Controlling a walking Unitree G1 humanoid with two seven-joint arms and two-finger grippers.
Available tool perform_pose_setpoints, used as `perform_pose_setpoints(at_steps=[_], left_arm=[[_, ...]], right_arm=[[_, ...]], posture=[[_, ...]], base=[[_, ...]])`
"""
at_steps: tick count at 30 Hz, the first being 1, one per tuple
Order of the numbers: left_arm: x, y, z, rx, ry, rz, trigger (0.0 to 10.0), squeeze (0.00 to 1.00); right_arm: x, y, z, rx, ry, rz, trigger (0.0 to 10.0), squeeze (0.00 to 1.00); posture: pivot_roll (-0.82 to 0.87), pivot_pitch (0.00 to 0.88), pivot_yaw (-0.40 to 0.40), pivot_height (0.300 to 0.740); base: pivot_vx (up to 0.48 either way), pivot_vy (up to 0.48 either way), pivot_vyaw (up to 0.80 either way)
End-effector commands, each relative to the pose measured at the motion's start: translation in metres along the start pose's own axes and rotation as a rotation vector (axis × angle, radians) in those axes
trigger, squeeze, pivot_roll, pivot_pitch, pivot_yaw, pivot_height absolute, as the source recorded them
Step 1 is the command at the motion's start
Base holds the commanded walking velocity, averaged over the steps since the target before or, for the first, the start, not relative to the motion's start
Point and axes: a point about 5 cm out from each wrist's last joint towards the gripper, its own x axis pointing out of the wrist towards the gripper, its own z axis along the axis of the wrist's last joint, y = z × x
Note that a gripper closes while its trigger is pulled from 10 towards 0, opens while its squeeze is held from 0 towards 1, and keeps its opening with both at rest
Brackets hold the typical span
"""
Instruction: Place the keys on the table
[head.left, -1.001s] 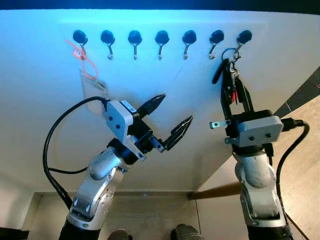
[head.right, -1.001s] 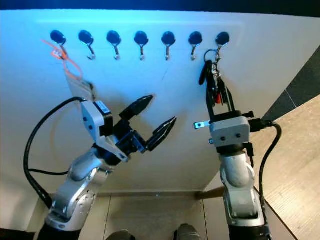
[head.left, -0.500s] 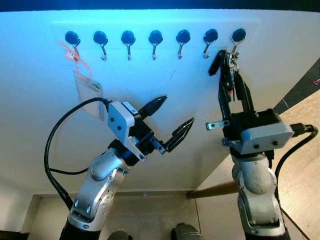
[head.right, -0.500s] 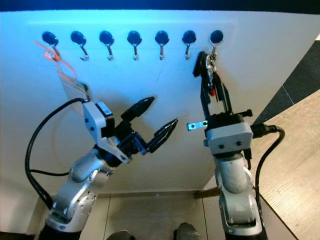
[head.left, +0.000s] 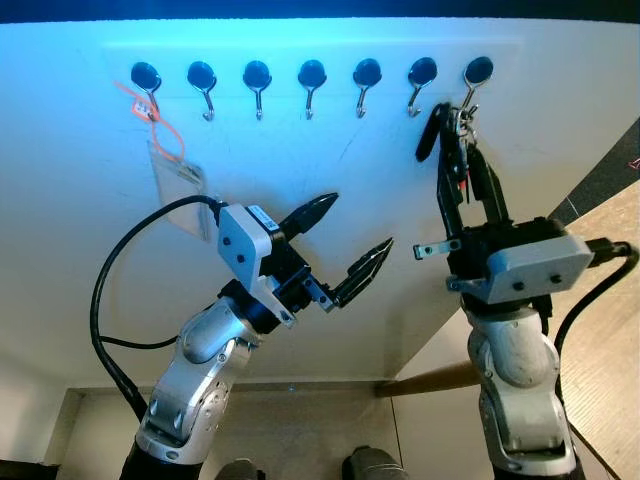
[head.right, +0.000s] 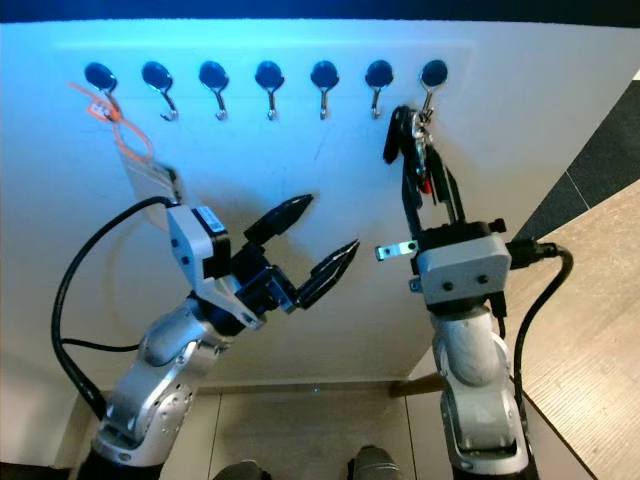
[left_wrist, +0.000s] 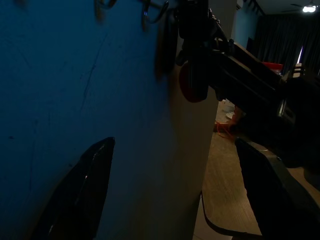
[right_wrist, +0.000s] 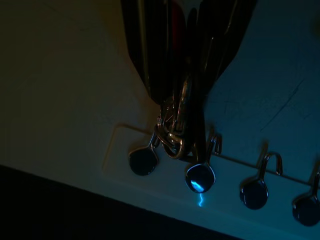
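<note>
Early in the task, by the look of it: keys (head.left: 456, 160) not yet off the wall, hanging from the rightmost hook (head.left: 472, 82) of a row of hooks (head.left: 311, 84) on a white panel (head.left: 320, 300). Right end effector (head.left: 465, 185) raised to the bunch, long black fingers (head.left: 441, 205) straddling it from below; whether actually pinching the keys or only bracketing them, cannot tell. Ring looped over the hook in the right wrist view (right_wrist: 172, 135), so unhooking left to do, then the carry, then setting down on the tabletop; a wooden surface edge (head.right: 590, 330) at the robot's right, possibly that tabletop.

Left end effector (head.left: 350, 245) held out mid-air before the panel, fingers spread wide, gripping nothing, well apart from the keys.

Long axis of the bunch roughly vertical along the panel: ring end up at the hook, fob and blades trailing down toward the right wrist, a red tag (head.right: 428, 183) among them. An orange lanyard with a badge holder (head.left: 175, 170) on the leftmost hook.
</note>
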Motion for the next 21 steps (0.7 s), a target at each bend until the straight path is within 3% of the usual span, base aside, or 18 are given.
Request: perform_pose_setpoints(at_steps=[1, 4, 8, 9, 11, 12, 13, 14, 15, 19, 21], left_arm=[[-0.001, -0.003, 0.001, 0.000, 0.003, -0.020, 10.0, 0.00], [-0.001, -0.003, 0.000, 0.002, 0.006, -0.023, 10.0, 0.00], [-0.001, -0.003, 0.000, 0.003, 0.007, -0.025, 10.0, 0.00], [-0.001, -0.003, 0.000, 0.003, 0.007, -0.025, 10.0, 0.00], [-0.001, -0.004, 0.000, 0.005, 0.008, -0.026, 10.0, 0.00], [-0.001, -0.004, 0.000, 0.006, 0.008, -0.027, 10.0, 0.00], [-0.001, -0.004, 0.000, 0.006, 0.008, -0.027, 10.0, 0.00], [-0.001, -0.004, 0.000, 0.008, 0.009, -0.027, 10.0, 0.00], [-0.001, -0.004, -0.001, 0.008, 0.009, -0.027, 10.0, 0.00], [0.000, -0.004, -0.001, 0.009, 0.008, -0.026, 10.0, 0.00], [0.000, -0.003, -0.001, 0.012, 0.007, -0.022, 10.0, 0.00]], right_arm=[[0.006, 0.004, 0.012, 0.016, -0.057, 0.030, 3.4, 0.00], [0.011, 0.004, 0.017, 0.026, -0.076, 0.028, 4.3, 0.00], [0.014, 0.003, 0.019, 0.030, -0.082, 0.025, 4.5, 0.00], [0.015, 0.003, 0.021, 0.032, -0.088, 0.022, 5.7, 0.00], [0.019, 0.001, 0.025, 0.037, -0.102, 0.014, 6.5, 0.00], [0.021, 0.000, 0.027, 0.040, -0.107, 0.011, 8.2, 0.00], [0.021, 0.000, 0.027, 0.040, -0.107, 0.011, 8.2, 0.00], [0.024, -0.001, 0.029, 0.045, -0.112, 0.006, 9.0, 0.00], [0.026, -0.001, 0.030, 0.049, -0.116, 0.006, 8.3, 0.00], [0.029, -0.002, 0.031, 0.054, -0.121, 0.007, 8.3, 0.00], [0.031, -0.001, 0.033, 0.063, -0.128, 0.012, 0.0, 0.00]], posture=[[-0.01, 0.115, 0.014, 0.740], [-0.01, 0.115, 0.014, 0.740], [-0.01, 0.115, 0.014, 0.740], [-0.01, 0.115, 0.014, 0.740], [-0.01, 0.114, 0.012, 0.740], [-0.01, 0.114, 0.012, 0.740], [-0.01, 0.114, 0.012, 0.740], [-0.01, 0.110, 0.011, 0.740], [-0.01, 0.108, 0.009, 0.740], [-0.01, 0.108, 0.009, 0.740], [-0.01, 0.104, 0.008, 0.740]], base=[[0.000, 0.000, 0.00], [0.000, 0.000, 0.00], [0.000, 0.000, 0.00], [0.000, 0.000, 0.00], [0.000, 0.000, 0.00], [0.000, 0.000, 0.00], [0.000, 0.000, 0.00], [0.000, 0.000, 0.00], [0.000, 0.000, 0.00], [0.000, 0.000, 0.00], [0.000, 0.000, 0.00]])
